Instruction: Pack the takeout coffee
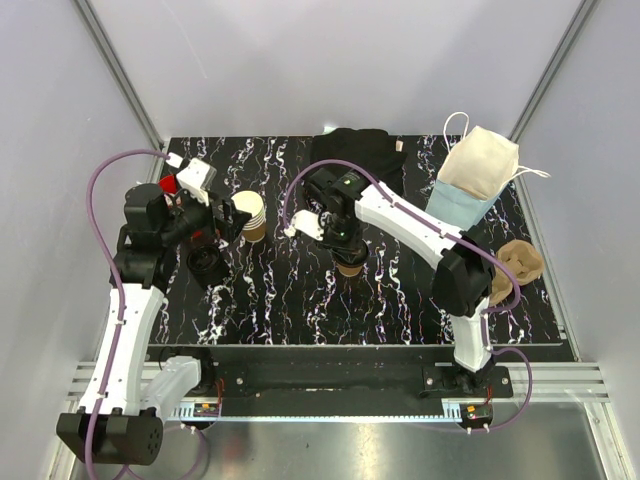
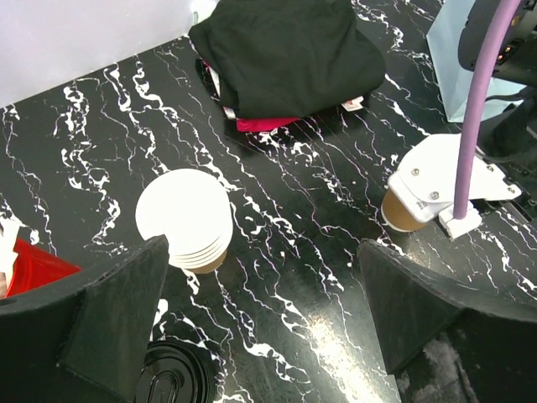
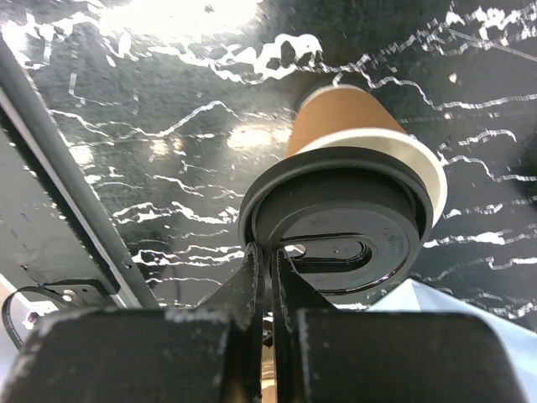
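The right gripper (image 3: 268, 256) has its jaws pinched together on the near edge of the lid (image 3: 336, 227). The lid is black and round with an oval recess. It lies off-centre on the cup (image 3: 336, 117), leaving the cream rim bare along one side. The cup is tan paper and stands mid-table (image 3: 168, 126). From above it is mostly hidden under the right gripper.

The left gripper (image 2: 262, 252) hangs with its fingers wide apart and nothing between them. The spare lid (image 2: 172, 378) is cut off at the frame edge, and the stack (image 2: 185, 218) is beyond it. Under the far cloth (image 2: 285, 54) is something red, which cannot be identified.
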Controlling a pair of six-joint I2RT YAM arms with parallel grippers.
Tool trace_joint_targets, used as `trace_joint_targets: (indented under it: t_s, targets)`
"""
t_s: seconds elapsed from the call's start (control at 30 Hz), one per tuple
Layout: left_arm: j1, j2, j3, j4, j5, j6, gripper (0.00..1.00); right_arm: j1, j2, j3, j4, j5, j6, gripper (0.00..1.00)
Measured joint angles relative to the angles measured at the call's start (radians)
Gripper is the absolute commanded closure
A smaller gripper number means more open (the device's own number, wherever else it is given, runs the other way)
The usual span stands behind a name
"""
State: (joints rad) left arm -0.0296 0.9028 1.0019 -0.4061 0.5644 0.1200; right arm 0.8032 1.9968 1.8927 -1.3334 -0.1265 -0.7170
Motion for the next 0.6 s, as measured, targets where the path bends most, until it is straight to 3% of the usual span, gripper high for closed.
trace_joint_targets:
  t_s: [0.6]
  targets:
    - [0.021,0.000,-0.014,0.012,0.016,-0.017,0.01,-0.002,0.023,-0.003,0.006,0.032,0.000,1.00]
